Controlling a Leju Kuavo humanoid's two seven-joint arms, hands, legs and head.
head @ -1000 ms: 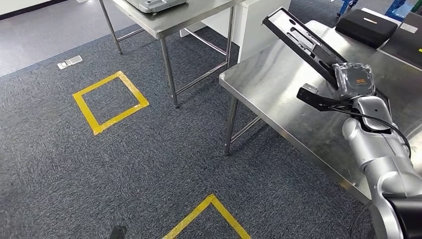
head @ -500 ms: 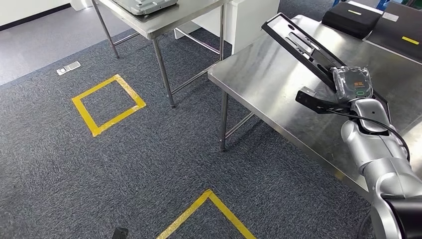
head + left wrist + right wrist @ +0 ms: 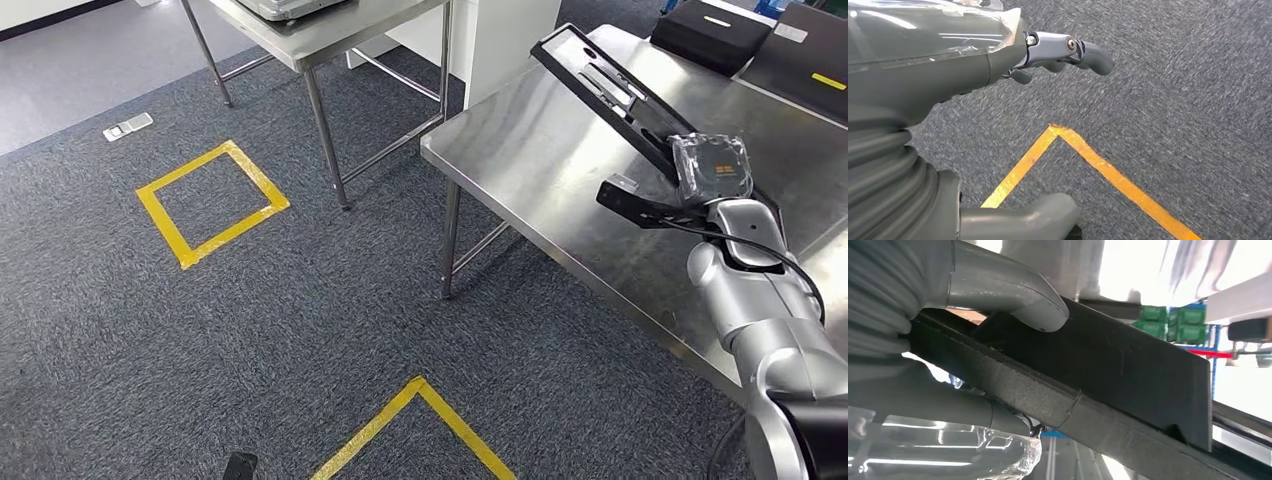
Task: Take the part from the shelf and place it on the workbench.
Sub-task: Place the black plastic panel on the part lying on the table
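Observation:
My right hand [image 3: 712, 168], wrapped in clear plastic, grips one end of the part [image 3: 600, 80], a long black frame-like piece. The part slants away from the hand over the steel workbench [image 3: 545, 195]. In the right wrist view the grey thumb [image 3: 1013, 295] presses on the part's [image 3: 1118, 375] black textured face while the fingers hold it from the other side. Whether the part's far end touches the bench I cannot tell. My left hand [image 3: 948, 65] hangs over the carpet, with its fingers [image 3: 1073, 50] and thumb apart and nothing in it.
A second steel table [image 3: 320, 40] stands beyond the workbench, with a white cabinet [image 3: 500, 40] between them. Black cases [image 3: 712, 35] lie at the workbench's far right. Yellow tape marks a square [image 3: 212, 203] and a corner [image 3: 415, 420] on the grey carpet.
The whole view has shifted a little, so the camera has moved; the workbench edge now lies further left in the picture. My right hand still holds the part over the bench.

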